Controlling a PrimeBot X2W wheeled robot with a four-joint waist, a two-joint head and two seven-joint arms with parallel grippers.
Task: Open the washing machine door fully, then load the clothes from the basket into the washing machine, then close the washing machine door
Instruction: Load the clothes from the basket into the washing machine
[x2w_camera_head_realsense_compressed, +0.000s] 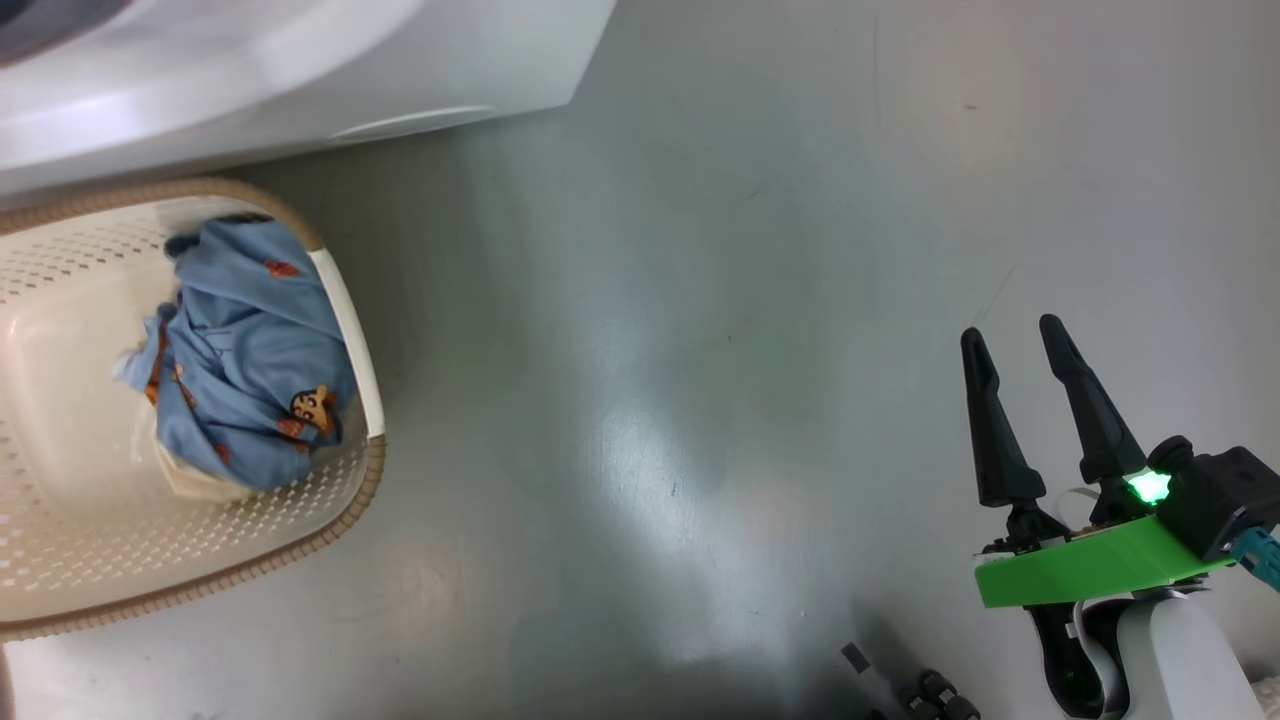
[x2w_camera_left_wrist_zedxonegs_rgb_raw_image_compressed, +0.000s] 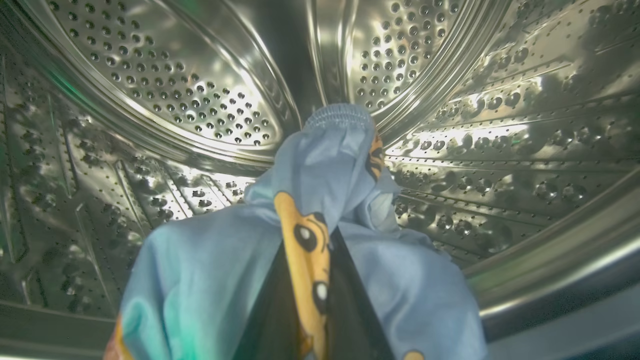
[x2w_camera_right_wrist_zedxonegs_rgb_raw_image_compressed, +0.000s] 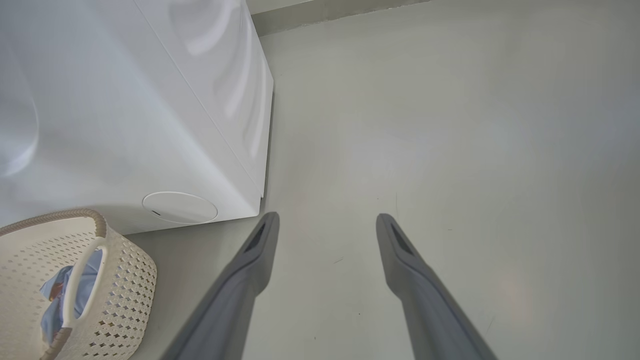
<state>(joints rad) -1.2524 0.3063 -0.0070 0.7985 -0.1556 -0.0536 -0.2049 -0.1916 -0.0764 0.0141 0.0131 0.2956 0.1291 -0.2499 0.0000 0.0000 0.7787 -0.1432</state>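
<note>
Steel drum (x2w_camera_left_wrist_zedxonegs_rgb_raw_image_compressed: 200, 100) surrounds your left fingers (x2w_camera_left_wrist_zedxonegs_rgb_raw_image_compressed: 336, 260), clamped shut on a blue garment (x2w_camera_left_wrist_zedxonegs_rgb_raw_image_compressed: 320, 165) draped back over them; release it there and it may snag and trail out. Your right fingers (x2w_camera_head_realsense_compressed: 985, 390) gape empty; more clothes (x2w_camera_head_realsense_compressed: 250, 360) sit in the basket (x2w_camera_head_realsense_compressed: 370, 480), well left of them.

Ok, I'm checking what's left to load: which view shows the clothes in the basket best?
The head view: it looks down into the basket, with the blue clothes uncovered against its right wall. The right wrist view catches a blue scrap behind the white handle. The left wrist view shows another garment, in the drum.
</note>
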